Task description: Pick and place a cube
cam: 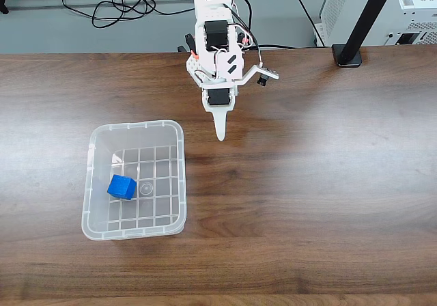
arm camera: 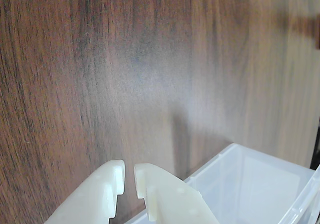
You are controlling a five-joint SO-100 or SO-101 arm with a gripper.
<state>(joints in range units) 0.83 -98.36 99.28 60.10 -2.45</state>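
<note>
One blue cube [cam: 121, 186]. One clear plastic bin [cam: 95, 183]. One white robot arm [cam: 217, 39] with one two-finger gripper [cam: 220, 136]. One wooden table [cam: 307, 183]. One black stand post [cam: 362, 19]. One white perforated case [cam: 410, 5] behind the table.

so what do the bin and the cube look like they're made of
Bin: looks like clear, glossy plastic; the table's wood grain shows through its walls and gridded floor.
Cube: bright blue, opaque and matte, with no shine on its faces; likely plastic or foam, hard to tell.

A: Your table [cam: 307, 183] is bare wood right of the bin [cam: 179, 176] in the fixed view. Pass there.
B: Obstacles?
A: Bin walls; wrist view's blurry, rim [arm camera: 220, 159] looks just beside the fingertips.
</note>
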